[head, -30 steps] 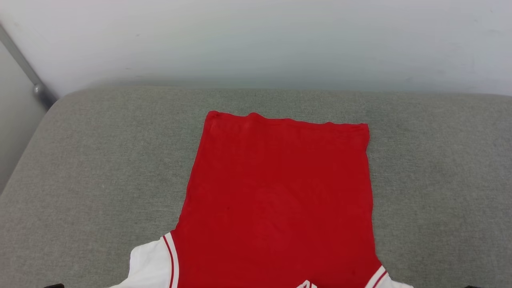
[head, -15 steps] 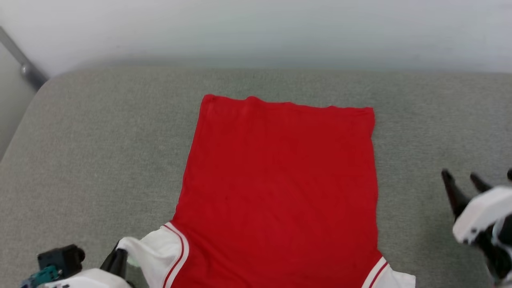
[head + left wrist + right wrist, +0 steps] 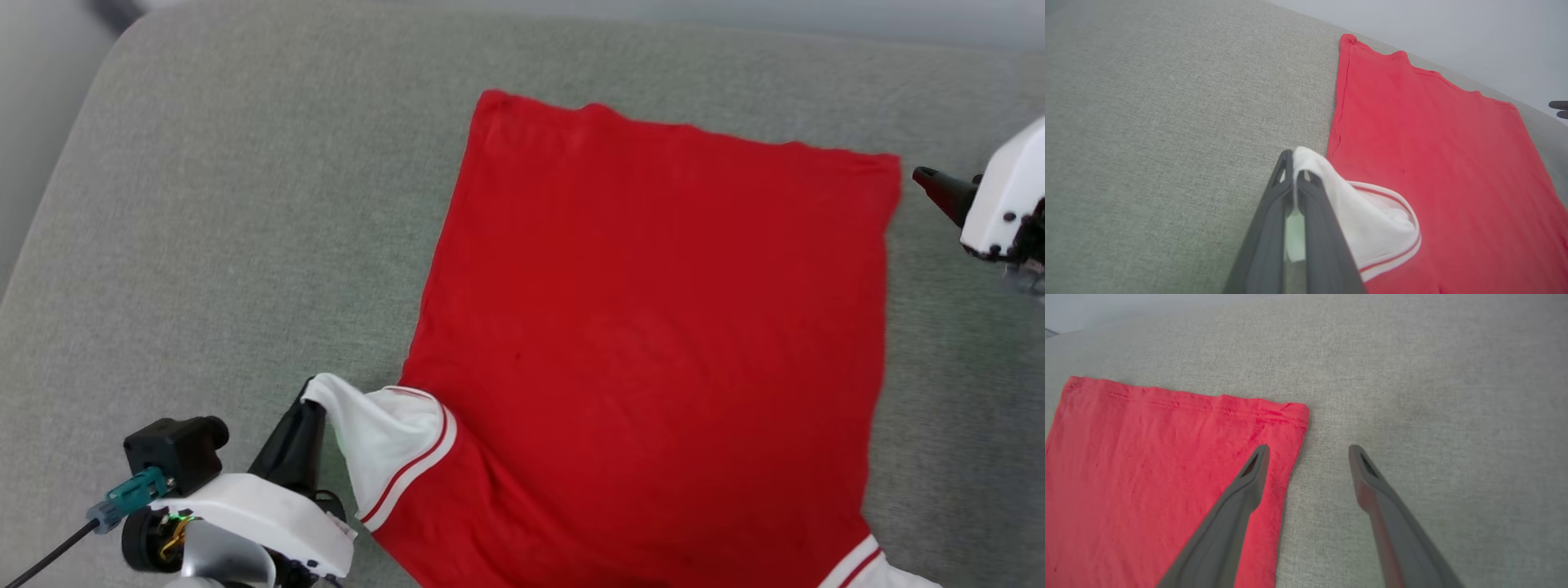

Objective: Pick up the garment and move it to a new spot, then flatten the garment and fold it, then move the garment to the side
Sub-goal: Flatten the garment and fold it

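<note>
The garment [image 3: 653, 327], a red jersey with white sleeves and red-white trim, lies flat on the grey cushion with its plain side up and its hem at the far end. My left gripper [image 3: 314, 404] at the lower left is shut on the white left sleeve [image 3: 384, 441], lifting its tip; the left wrist view shows the sleeve [image 3: 1372, 228] pinched between my fingers [image 3: 1274, 204]. My right gripper [image 3: 1308, 449] stands open above the hem's right corner [image 3: 1294, 412], nothing between its fingers. In the head view one dark right fingertip [image 3: 939, 188] shows at the right edge.
The grey cushion [image 3: 229, 229] spreads wide on both sides of the jersey. A pale wall runs behind its far edge [image 3: 1474, 41]. A second white sleeve [image 3: 882, 572] peeks out at the bottom right.
The head camera has tilted down and shifted. My right gripper has opened and come up beside the hem's right corner. My left gripper has raised the white sleeve.
</note>
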Robot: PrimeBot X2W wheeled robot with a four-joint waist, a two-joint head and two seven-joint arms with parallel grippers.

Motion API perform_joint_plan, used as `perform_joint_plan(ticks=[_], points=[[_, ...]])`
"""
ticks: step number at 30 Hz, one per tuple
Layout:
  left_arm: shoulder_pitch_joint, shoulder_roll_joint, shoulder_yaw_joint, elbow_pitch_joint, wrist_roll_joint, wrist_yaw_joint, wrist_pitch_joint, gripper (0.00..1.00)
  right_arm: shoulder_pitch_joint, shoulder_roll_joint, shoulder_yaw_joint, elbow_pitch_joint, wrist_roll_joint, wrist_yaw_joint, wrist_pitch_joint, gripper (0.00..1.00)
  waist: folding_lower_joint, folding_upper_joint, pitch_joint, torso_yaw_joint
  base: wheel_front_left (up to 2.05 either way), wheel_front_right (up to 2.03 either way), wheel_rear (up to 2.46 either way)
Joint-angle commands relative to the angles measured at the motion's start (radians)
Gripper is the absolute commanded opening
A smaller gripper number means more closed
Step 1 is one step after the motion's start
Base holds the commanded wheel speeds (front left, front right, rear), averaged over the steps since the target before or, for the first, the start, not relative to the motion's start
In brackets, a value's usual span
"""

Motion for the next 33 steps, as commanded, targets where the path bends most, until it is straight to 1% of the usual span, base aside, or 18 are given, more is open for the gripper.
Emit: perform_joint_plan(ticks=[1,4,7,11,12,13,14,18,24,28,30,33], points=[[-0.025,-0.011,-0.006,0.0,0.003,-0.009,-0.01,0.0,-0.037,-0.003,0.006,0.022,-0.016,-0.001,0.045,1.0,-0.0002,0.0,0.062,0.053,0.0,0.0,0.0],[-0.051,-0.03,-0.018,0.011,0.0,-0.027,-0.021,0.0,-0.088,0.006,0.012,0.06,-0.039,-0.001,0.116,1.0,-0.0002,0.0,0.095,0.071,0.0,0.0,0.0],[-0.073,-0.04,-0.027,0.026,0.002,-0.042,-0.028,0.0,-0.118,0.007,0.014,0.086,-0.06,-0.001,0.156,1.0,-0.0002,0.0,0.123,0.086,0.0,0.0,0.0],[-0.093,-0.049,-0.032,0.05,0.006,-0.054,-0.039,0.0,-0.093,0.024,0.014,0.15,-0.071,-0.001,0.221,1.0,-0.0002,0.0,0.139,0.096,0.0,0.0,0.0],[-0.096,-0.05,-0.033,0.054,0.005,-0.057,-0.043,0.0,-0.086,0.03,0.012,0.163,-0.069,-0.001,0.237,0.76,-0.0002,0.0,0.14,0.097,0.0,0.0,0.0],[-0.098,-0.051,-0.033,0.058,0.005,-0.059,-0.047,0.0,-0.081,0.035,0.01,0.171,-0.071,-0.001,0.248,0.32,-0.0002,0.0,0.142,0.098,0.0,0.0,0.0],[-0.099,-0.052,-0.033,0.063,0.005,-0.061,-0.048,0.0,-0.078,0.038,0.008,0.177,-0.074,-0.001,0.257,0.0,-0.0002,0.0,0.143,0.099,0.0,0.0,0.0],[-0.104,-0.053,-0.035,0.074,0.003,-0.065,-0.053,0.0,-0.077,0.047,0.002,0.179,-0.072,-0.001,0.275,0.0,-0.0002,0.0,0.145,0.099,0.0,0.0,0.0],[-0.097,-0.056,-0.04,0.096,-0.005,-0.073,-0.058,0.0,-0.078,0.029,-0.003,0.157,-0.068,-0.001,0.267,0.0,-0.0002,0.0,0.119,0.094,0.0,0.0,0.0],[-0.08,-0.042,-0.029,0.103,-0.007,-0.065,-0.059,0.0,-0.097,-0.017,0.036,0.082,-0.046,-0.001,0.218,0.0,-0.0002,0.0,0.077,0.078,0.0,0.0,0.0],[-0.063,-0.032,-0.023,0.104,-0.009,-0.059,-0.057,0.0,-0.09,-0.047,0.073,0.032,-0.03,-0.001,0.2,0.0,-0.0002,0.0,0.047,0.059,0.0,0.0,0.0],[-0.037,-0.015,-0.012,0.099,-0.014,-0.046,-0.053,0.0,-0.035,-0.092,0.149,-0.041,-0.007,-0.001,0.192,0.0,-0.0002,0.0,0.001,0.014,0.0,0.0,0.0]])
